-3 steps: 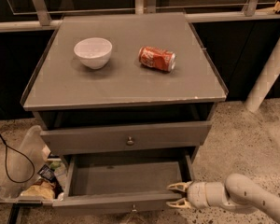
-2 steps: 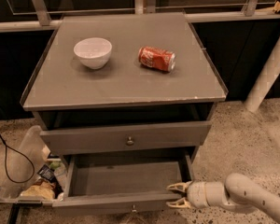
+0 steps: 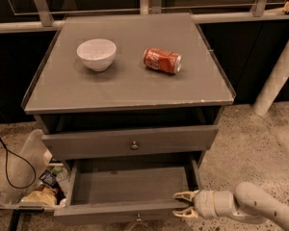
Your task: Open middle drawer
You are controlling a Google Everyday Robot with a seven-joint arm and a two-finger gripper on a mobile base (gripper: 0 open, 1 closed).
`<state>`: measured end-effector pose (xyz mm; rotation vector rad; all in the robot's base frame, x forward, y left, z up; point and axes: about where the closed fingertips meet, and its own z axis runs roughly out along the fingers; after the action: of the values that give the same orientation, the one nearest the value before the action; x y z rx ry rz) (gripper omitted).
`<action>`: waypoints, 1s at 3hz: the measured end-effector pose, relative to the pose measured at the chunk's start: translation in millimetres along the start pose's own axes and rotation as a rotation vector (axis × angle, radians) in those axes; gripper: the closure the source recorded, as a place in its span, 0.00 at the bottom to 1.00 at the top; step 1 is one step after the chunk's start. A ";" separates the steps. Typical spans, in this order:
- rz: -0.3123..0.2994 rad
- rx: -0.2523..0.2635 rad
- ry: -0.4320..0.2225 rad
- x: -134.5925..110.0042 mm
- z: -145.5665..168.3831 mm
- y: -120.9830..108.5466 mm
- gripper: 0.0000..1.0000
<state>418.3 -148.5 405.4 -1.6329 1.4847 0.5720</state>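
Middle drawer (image 3: 127, 186): we see it pulled out, under the shut top drawer (image 3: 130, 141).
Gripper (image 3: 179, 204): we see it low on the right, just beside the middle drawer's front right corner.
Fingers (image 3: 184, 195): spread apart, holding nothing.
Cabinet (image 3: 130, 83) top: we see a white bowl (image 3: 97, 54) and a red can (image 3: 162, 60) lying on its side.

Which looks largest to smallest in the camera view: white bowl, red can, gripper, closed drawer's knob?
1. gripper, at the open drawer's right front corner.
2. white bowl.
3. red can.
4. closed drawer's knob.
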 end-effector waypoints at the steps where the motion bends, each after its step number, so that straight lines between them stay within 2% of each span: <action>1: -0.003 -0.001 0.001 1.1 -1.3 7.9 1.00; 2: -0.003 -0.001 0.001 -0.6 -2.4 7.2 1.00; 3: -0.003 -0.001 0.001 -0.6 -2.4 7.2 0.82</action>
<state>410.8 -149.8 405.2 -1.6359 1.4830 0.5702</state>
